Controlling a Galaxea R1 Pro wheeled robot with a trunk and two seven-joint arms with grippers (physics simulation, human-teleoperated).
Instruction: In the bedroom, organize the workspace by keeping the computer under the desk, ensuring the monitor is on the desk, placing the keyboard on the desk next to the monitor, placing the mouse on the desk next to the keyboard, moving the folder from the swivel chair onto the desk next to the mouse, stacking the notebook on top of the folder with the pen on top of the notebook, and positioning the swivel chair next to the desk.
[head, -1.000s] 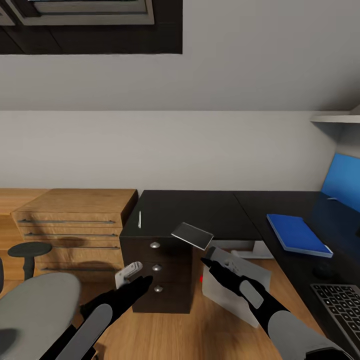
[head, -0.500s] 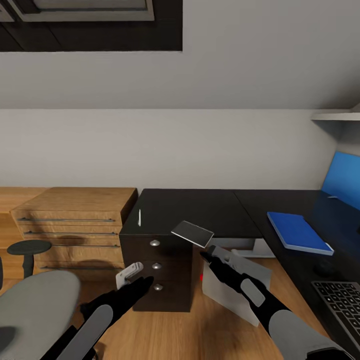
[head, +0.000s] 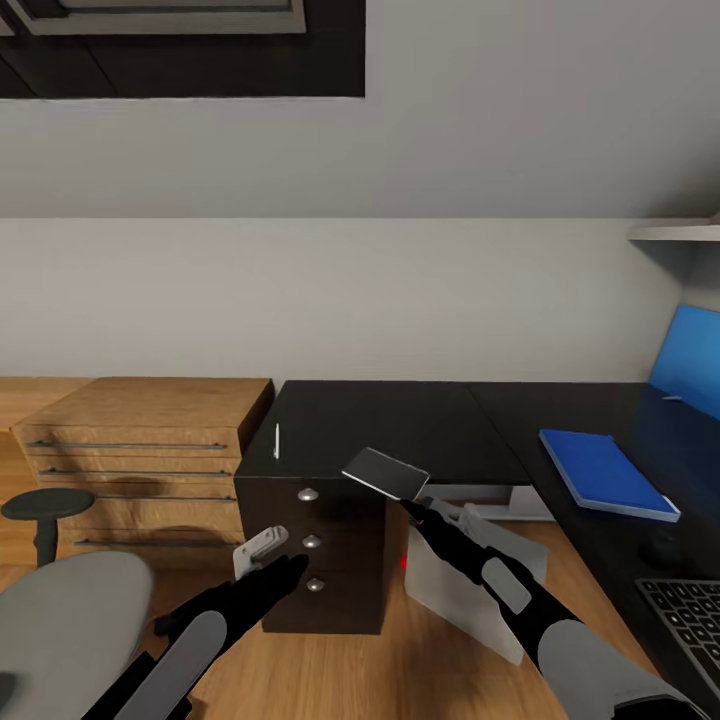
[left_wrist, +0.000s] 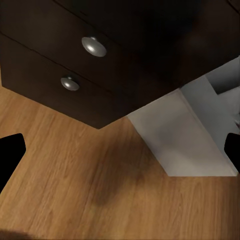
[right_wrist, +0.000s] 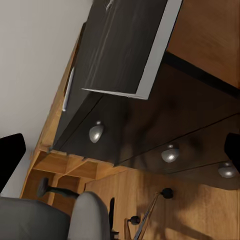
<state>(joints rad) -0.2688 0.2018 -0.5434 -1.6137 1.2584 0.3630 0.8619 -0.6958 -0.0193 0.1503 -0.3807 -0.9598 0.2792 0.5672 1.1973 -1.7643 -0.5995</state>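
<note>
Desk (head: 400, 415): glossy black L-shaped top, running from centre to 3 o'clock in the head view. Its drawer block (head: 330, 560) sits under the near left corner, round silver knobs (left_wrist: 93, 46) facing the robot.

Chair (head: 60, 620): grey seat at 8 o'clock, black armrest pad just above it. Well apart from the desk's right wing.

Wooden drawer unit (head: 140, 450) at 9 o'clock, flush against the desk's left end.

Computer (head: 470, 590): pale box on the floor beneath the desk, just right of the drawer block, partly behind the right arm. Small red light on its left face.

Folder (head: 605, 472): blue, flat on the desk's right wing at 3 o'clock.

Keyboard (head: 690, 620): corner showing at 4 o'clock, on the desk nearer than the folder.

Notebook (head: 385, 472): dark grey, tilted, resting on the desk, sticking out over its front edge beside the drawer block. Right gripper (head: 412, 507) open near its near corner; the wrist view shows the notebook (right_wrist: 125, 47) from above.

Left gripper (head: 262, 548): low, in front of the drawers, fingers apart, nothing between them.

Pen (head: 277, 440): thin white stick lying on the desk top near its left edge, at 10 o'clock from the notebook.
</note>
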